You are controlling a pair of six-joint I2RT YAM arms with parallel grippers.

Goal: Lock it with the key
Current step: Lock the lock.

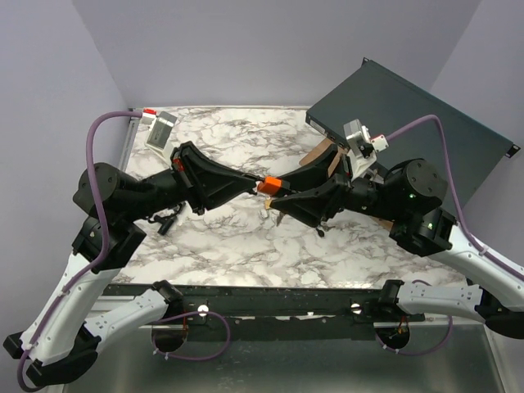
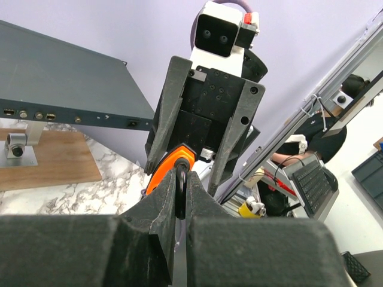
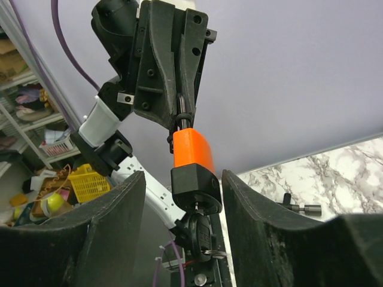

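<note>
Our left hand (image 2: 181, 190) clamps the padlock (image 3: 191, 152) by its shackle (image 3: 181, 116) in mid-air. Our right hand (image 3: 184, 176) stands half-wide, flanking it. Stiff, light and slick, we judge. We'd pinch the key (image 3: 200, 236) at six o'clock.

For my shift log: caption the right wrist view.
Left gripper holds the padlock by its shackle between fingers of the open right gripper, key below.

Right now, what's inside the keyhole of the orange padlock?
A key: its black head sticks out of the padlock at the black end. The blade is hidden inside the body, so which way it is turned cannot be seen.
</note>
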